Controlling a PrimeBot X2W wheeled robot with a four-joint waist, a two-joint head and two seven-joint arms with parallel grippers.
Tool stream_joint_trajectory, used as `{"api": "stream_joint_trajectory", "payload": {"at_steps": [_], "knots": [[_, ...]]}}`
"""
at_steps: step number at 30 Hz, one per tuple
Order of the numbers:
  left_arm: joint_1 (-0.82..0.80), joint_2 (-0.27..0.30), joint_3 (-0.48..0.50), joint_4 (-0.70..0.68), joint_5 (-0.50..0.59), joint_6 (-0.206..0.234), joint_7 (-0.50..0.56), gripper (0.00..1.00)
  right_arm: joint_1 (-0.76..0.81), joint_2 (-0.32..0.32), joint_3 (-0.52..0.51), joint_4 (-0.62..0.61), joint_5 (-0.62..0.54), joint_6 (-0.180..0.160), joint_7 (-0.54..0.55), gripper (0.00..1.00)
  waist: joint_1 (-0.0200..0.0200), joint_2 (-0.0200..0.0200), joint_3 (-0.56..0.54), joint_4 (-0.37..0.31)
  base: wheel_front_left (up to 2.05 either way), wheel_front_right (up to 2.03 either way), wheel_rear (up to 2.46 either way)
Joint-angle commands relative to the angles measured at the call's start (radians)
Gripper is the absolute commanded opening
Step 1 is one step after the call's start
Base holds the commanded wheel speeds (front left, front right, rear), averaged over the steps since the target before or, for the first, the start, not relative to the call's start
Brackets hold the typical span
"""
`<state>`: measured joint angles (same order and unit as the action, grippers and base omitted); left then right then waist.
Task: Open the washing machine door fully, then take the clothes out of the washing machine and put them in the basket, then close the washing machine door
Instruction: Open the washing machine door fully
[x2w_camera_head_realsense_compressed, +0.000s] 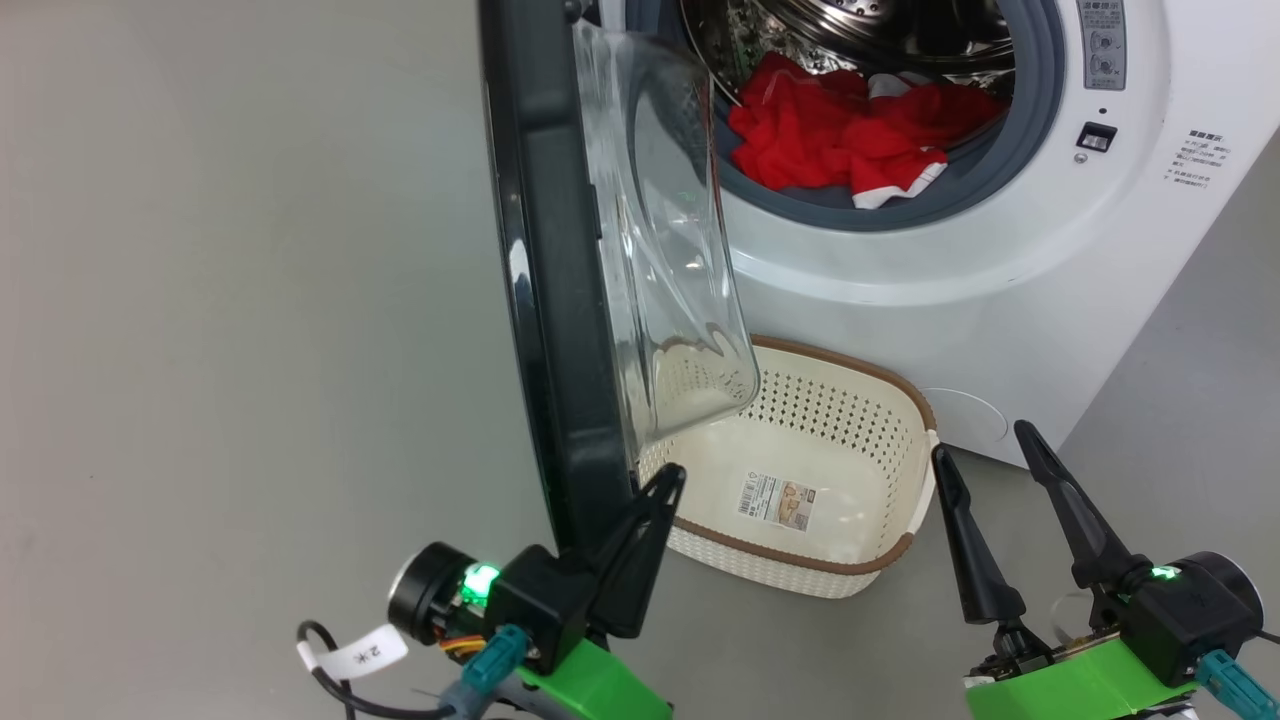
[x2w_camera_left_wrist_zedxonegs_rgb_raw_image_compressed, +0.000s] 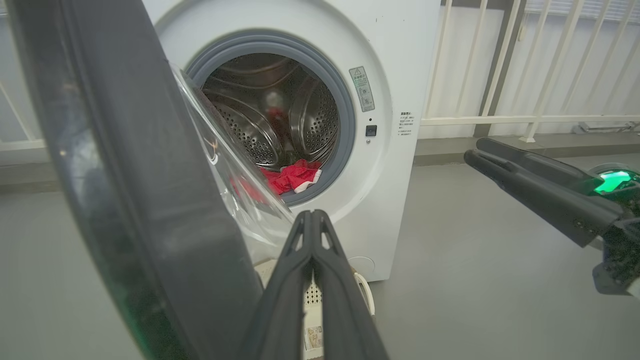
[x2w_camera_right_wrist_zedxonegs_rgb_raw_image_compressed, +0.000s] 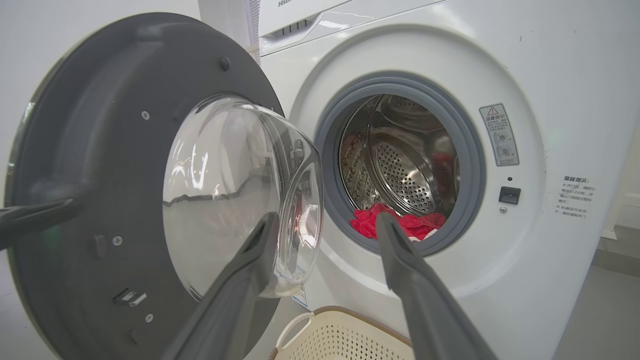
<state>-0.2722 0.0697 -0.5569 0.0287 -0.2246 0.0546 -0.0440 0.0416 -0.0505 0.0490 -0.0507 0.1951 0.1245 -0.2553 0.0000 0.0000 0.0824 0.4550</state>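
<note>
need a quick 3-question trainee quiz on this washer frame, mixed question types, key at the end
1. True or false: the clothes are already in the basket.
2. Which gripper is shut? A) left gripper B) right gripper C) both
3. Fill in: the door of the washing machine is ____.

Key: 1 false, they are in the washing machine. 2 A, the right gripper is open. 3 open.
</note>
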Motion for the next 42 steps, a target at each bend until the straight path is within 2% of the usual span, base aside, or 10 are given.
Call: {"api": "stream_joint_trajectory", "payload": {"at_steps": [1, 20, 42], "knots": [[-0.045, -0.001, 0.044, -0.011, -0.012, 0.016, 0.002, 0.0, -0.021, 0.0, 0.022, -0.028, 0.01, 0.006, -0.006, 1.0, 0.0, 0.0, -0.001, -0.001, 0.0, 0.0, 0.0], [-0.011, 0.05, 0.129, 0.015, -0.037, 0.1, 0.034, 0.0, -0.011, 0.0, 0.026, -0.03, 0.004, 0.006, -0.006, 1.0, 0.0, 0.0, -0.012, 0.027, 0.0, 0.0, 0.0], [0.022, 0.121, 0.235, 0.009, -0.074, 0.162, 0.014, 0.0, -0.018, 0.0, 0.037, -0.023, 0.003, 0.006, -0.006, 1.0, 0.0, 0.0, 0.0, 0.07, 0.0, 0.0, 0.0]]}}
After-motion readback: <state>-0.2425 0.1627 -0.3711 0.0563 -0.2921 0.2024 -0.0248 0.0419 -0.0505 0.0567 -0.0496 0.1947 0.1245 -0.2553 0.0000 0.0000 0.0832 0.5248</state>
